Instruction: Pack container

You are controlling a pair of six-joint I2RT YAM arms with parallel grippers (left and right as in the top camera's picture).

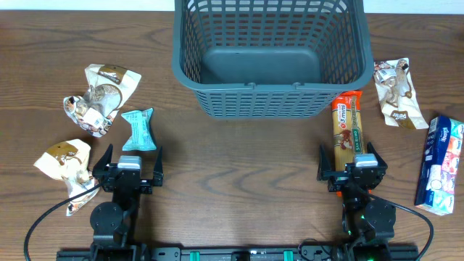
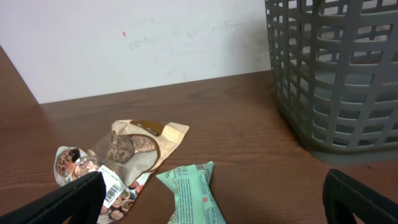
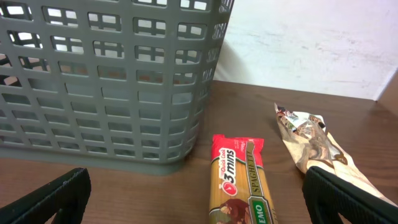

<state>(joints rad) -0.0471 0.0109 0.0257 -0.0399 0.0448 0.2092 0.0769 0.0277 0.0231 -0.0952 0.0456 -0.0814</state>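
**Spotter:** Your container (image 1: 268,100) stood upright at the far middle of the table (image 1: 239,174), its solid bottom in plain view from overhead.

**Caller:** And your left jaws?

**Spotter:** Spread wide and gripping nothing, raised at the near edge. The teal packet (image 1: 138,129) lay just ahead of them. A crumpled cream packet (image 1: 101,98) sat beyond it to the left, and a second cream packet (image 1: 64,163) lay beside that arm.

**Caller:** Right side, then?

**Spotter:** Your right jaws stood wide apart too, holding nothing. The spaghetti packet (image 1: 346,130) lay lengthwise straight ahead of them, its far end just beside the container's near right corner.

**Caller:** Anything further out?

**Spotter:** A cream snack packet (image 1: 395,90) lay just beside the container's right wall. A blue-and-white pack (image 1: 441,165) rested near the table's right edge, apart from your jaws.
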